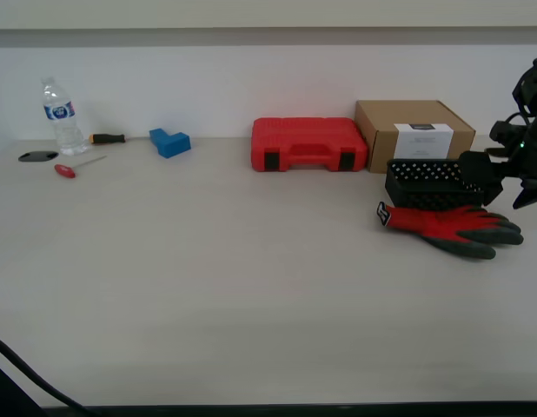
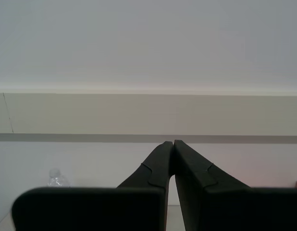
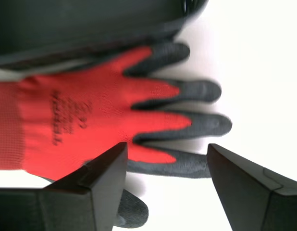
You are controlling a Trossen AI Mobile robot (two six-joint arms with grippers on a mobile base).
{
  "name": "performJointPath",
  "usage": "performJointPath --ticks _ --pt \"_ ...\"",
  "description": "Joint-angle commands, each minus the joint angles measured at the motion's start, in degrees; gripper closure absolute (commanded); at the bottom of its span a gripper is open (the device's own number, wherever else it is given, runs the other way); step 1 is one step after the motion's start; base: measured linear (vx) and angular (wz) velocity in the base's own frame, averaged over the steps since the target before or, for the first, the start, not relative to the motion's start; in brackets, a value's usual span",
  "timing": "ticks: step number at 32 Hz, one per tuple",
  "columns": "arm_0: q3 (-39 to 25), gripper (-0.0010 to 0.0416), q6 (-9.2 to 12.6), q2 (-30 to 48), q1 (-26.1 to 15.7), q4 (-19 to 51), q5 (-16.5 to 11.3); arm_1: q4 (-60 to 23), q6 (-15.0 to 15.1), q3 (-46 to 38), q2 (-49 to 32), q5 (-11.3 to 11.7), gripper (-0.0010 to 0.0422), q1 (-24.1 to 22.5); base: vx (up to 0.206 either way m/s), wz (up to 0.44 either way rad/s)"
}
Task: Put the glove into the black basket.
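The red glove (image 1: 451, 228) with dark grey fingers lies flat on the table at the exterior view's right, just in front of the black basket (image 1: 422, 182), with its fingers pointing right. My first gripper (image 3: 165, 149) is open and empty and hovers over the glove's fingers (image 3: 91, 115). The basket's edge (image 3: 91, 24) lies just beyond the glove. In the exterior view this gripper (image 1: 490, 178) hangs at the basket's right end. My second gripper (image 2: 173, 143) is shut and empty and points at the wall.
A red plastic tool case (image 1: 308, 144) and a brown cardboard box (image 1: 413, 132) stand behind the basket. A water bottle (image 1: 60, 117), screwdrivers (image 1: 76, 167), a blue block (image 1: 170, 142) and a dark disc (image 1: 37, 156) lie at the far left.
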State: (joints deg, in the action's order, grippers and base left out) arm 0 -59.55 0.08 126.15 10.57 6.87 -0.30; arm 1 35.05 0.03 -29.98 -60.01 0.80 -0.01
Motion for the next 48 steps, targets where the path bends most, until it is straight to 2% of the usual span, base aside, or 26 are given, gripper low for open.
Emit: performJointPath --ticks 1,3,5,7,11,16,19,23,25,28,33,35,38,41,44,48 --pt "-0.15 0.0151 0.09 3.93 0.07 -1.05 0.35 0.20 0.02 -0.04 -0.02 0.02 0.0412 -0.02 0.000 0.000" --pt "-0.20 0.0145 0.22 5.75 0.04 -2.16 0.33 0.22 0.00 -0.02 -0.02 0.02 0.0412 -0.02 0.000 0.000" --pt "-0.20 0.0144 1.68 7.82 0.00 -4.83 -0.24 0.20 0.00 -0.02 0.00 0.02 0.0412 -0.02 0.000 0.000" --pt "-0.17 0.0146 1.73 9.07 -0.02 -6.47 -0.22 0.22 0.02 -0.02 -0.02 0.02 0.0412 -0.02 0.000 0.000" --pt "-0.24 0.0159 2.10 10.99 0.00 -9.57 -0.07 0.20 0.02 -0.02 0.00 0.02 0.0412 -0.02 0.000 0.000" --pt "-1.49 0.0188 2.54 11.37 -0.11 -9.51 -0.26 0.20 0.00 -0.02 -0.02 0.02 0.0412 -0.02 0.000 0.000" --pt "-1.66 0.0252 2.56 11.37 -0.11 -9.27 -0.24 0.20 0.00 -0.02 0.00 0.02 0.0412 -0.02 0.000 0.000" --pt "-1.57 0.0365 2.45 11.37 -0.11 -8.72 -0.24 0.20 0.00 -0.02 -0.02 0.02 0.0412 -0.02 0.000 0.000" --pt "-1.57 0.0402 2.43 11.37 -0.11 -8.44 -0.26 0.20 0.00 -0.02 0.00 0.02 0.0412 -0.02 0.000 0.000" --pt "-1.57 0.0405 2.19 11.37 -0.11 -8.00 -0.68 0.20 0.00 -0.02 -0.02 0.02 0.0412 -0.02 0.000 0.000" --pt "-1.57 0.0407 2.27 11.10 -0.13 -7.39 -6.45 0.20 0.00 -0.02 -0.02 0.02 0.0412 -0.02 0.000 0.000" --pt "-1.57 0.0407 2.54 10.23 -0.13 -7.23 -10.51 0.20 0.00 -0.02 -0.02 0.02 0.0412 -0.02 0.000 0.000" --pt "-1.55 0.0407 2.56 7.65 -0.17 -6.36 -13.07 0.20 0.00 -0.02 -0.02 0.02 0.0412 -0.02 0.000 0.000" --pt "-1.51 0.0407 2.49 5.55 -0.22 -6.01 -13.60 0.20 0.00 -0.02 -0.02 0.02 0.0412 -0.02 0.000 0.000" --pt "-1.51 0.0407 2.05 -0.04 -0.52 -4.63 -13.64 0.17 0.00 0.00 -0.02 0.02 0.0412 -0.02 0.000 0.000" --pt "-1.51 0.0407 1.16 -8.81 -1.20 0.55 -16.20 0.11 0.00 0.00 -0.02 0.02 0.0412 -0.02 0.000 0.000"
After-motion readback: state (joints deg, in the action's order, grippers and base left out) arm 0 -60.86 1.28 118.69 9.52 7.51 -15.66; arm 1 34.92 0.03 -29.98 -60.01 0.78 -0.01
